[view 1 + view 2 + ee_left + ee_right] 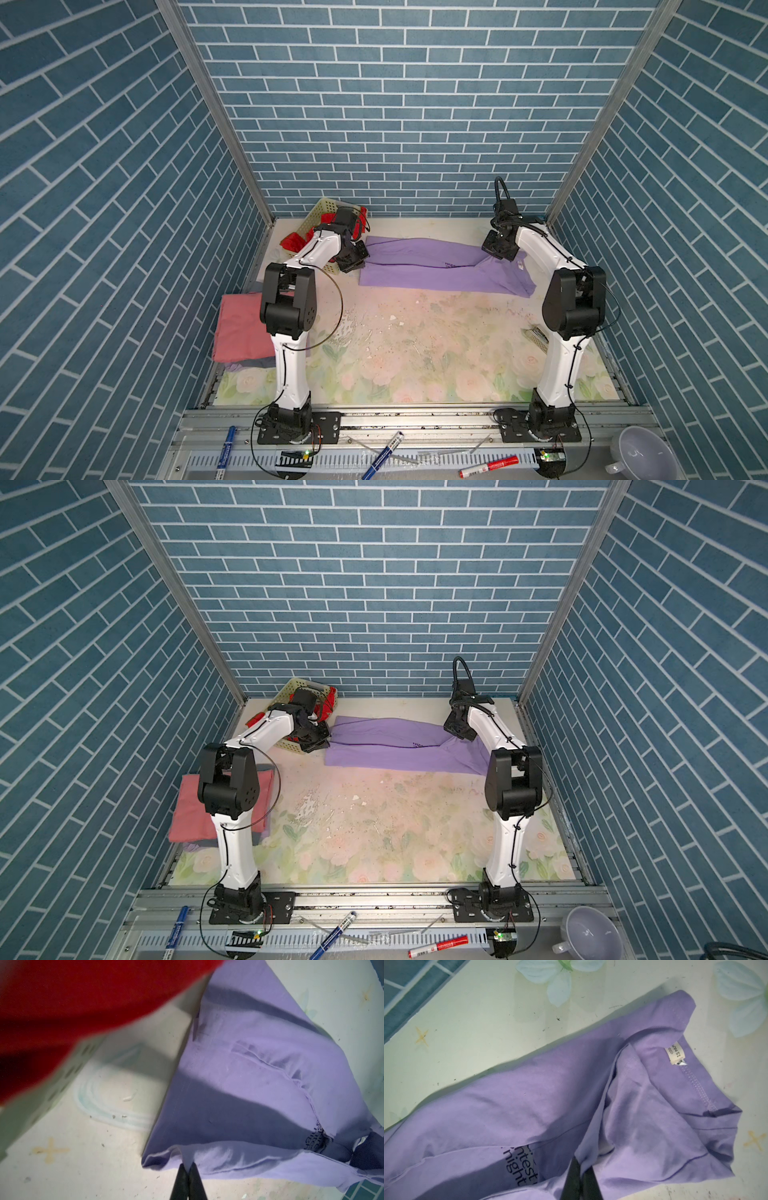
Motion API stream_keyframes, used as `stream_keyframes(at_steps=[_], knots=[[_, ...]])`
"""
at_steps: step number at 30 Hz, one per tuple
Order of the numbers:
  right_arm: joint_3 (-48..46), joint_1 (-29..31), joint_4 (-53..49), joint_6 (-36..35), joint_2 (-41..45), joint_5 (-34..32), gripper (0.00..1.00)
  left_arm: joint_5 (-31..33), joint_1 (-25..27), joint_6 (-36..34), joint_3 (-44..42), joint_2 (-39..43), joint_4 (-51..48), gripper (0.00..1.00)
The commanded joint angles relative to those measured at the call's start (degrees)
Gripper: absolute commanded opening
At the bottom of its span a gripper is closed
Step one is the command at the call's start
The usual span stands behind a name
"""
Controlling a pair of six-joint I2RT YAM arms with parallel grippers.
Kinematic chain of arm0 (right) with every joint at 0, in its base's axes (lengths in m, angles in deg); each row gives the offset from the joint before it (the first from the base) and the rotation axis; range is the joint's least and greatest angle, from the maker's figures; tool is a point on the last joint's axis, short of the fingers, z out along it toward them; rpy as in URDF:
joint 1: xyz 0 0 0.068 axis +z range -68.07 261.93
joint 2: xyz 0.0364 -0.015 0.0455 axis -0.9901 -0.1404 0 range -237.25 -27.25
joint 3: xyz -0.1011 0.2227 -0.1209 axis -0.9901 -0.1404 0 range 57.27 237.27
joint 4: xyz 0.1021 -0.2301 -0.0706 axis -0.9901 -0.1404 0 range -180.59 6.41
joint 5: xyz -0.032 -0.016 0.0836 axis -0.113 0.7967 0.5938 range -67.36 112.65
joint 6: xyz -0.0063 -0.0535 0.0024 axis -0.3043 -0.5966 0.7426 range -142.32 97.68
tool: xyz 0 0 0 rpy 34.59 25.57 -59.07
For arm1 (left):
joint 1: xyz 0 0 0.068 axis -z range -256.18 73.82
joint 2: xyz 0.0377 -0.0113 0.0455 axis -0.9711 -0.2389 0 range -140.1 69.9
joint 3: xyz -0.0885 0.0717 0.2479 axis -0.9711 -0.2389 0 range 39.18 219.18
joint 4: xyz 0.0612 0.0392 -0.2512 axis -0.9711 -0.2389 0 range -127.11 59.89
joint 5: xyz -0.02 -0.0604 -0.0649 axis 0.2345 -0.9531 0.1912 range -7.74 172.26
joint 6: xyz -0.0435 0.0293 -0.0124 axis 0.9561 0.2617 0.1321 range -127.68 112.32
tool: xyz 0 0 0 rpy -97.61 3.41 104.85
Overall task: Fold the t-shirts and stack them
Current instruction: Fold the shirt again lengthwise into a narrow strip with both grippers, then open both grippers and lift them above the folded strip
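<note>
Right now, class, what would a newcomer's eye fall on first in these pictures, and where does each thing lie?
The purple tee lies stretched across the back of the table, its left end pinched in the shut left tool and its collar end in the shut right tool. Next come the red tee, spilling from the basket in the back left corner, and the folded pink tee at the table's left edge.

White-shelled left arm point(291, 374), matching right arm point(557, 365), black joints, thin black cables, dark tapered fingers point(181, 1184)
</note>
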Motion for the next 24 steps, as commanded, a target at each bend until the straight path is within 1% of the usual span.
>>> stream_keyframes(at_steps=[1, 7, 9, 10, 11, 12, 13, 14, 15, 16, 17, 19, 21, 24], knots=[[2.58, -1.35, -2.31, -1.63, -1.13, -1.79, 0.0, 2.02, -0.19, 0.2, 3.08, -1.77, 1.04, 0.0], [2.84, -1.77, 1.06, -0.27, -2.17, -1.6, 0.0, 2.13, -0.37, 0.85, 7.39, -5.14, 2.83, 0.0], [3.28, -1.91, 2.75, -0.52, -3.05, 0.18, 0.0, 3.1, -0.37, 0.93, 9.3, -6.26, 2.2, 0.0], [2.94, -1.89, 5.02, -1.11, -3.31, 1.96, 0.02, 3.66, -0.39, 0.84, 10.38, -6.92, 2.06, 0.0], [2.53, -1.93, 7.24, -1.91, -3.58, 3.69, 0.1, 4.33, -0.41, 1.06, 11.39, -7.51, 1.58, 0.06], [2.46, -1.97, 9.2, -2.79, -3.99, 5.37, 0.22, 5.01, -0.37, 1.11, 12.72, -8.22, 1.2, 0.18], [2.55, -1.99, 10.61, -3.49, -4.2, 5.89, 0.31, 5.85, -0.37, 1.11, 14.03, -8.76, 0.7, 0.33], [2.93, -2.03, 10.86, -3.82, -4.25, 5.72, 0.47, 6.45, -0.37, 1.19, 14.85, -9.04, 0.41, 0.44], [3.54, -2.18, 10.56, -4.46, -4.2, 5.27, 0.55, 6.93, -0.39, 1.19, 15.4, -8.92, 0.72, 0.51], [3.57, -2.13, 10.67, -5.24, -3.57, 4.51, 0.58, 7.22, -0.38, 1.2, 15.41, -8.53, 1.57, 0.55], [2.86, -2.14, 11.15, -6.0, -2.61, 3.93, 0.58, 7.54, -0.37, 1.2, 15.34, -8.09, 2.17, 0.57], [-0.01, -2.09, 12.89, -7.62, 0.45, 2.96, 0.58, 8.03, -0.39, 1.06, 14.73, -6.79, 3.76, 0.59], [-4.09, -2.24, 14.1, -7.65, 3.62, 1.74, 0.58, 7.8, -0.34, 1.12, 13.94, -5.69, 4.92, 0.59], [-9.02, -2.78, 12.84, -4.9, 6.69, 1.31, 0.56, 7.45, 0.35, 0.12, 14.46, -5.1, 4.12, 0.61]])
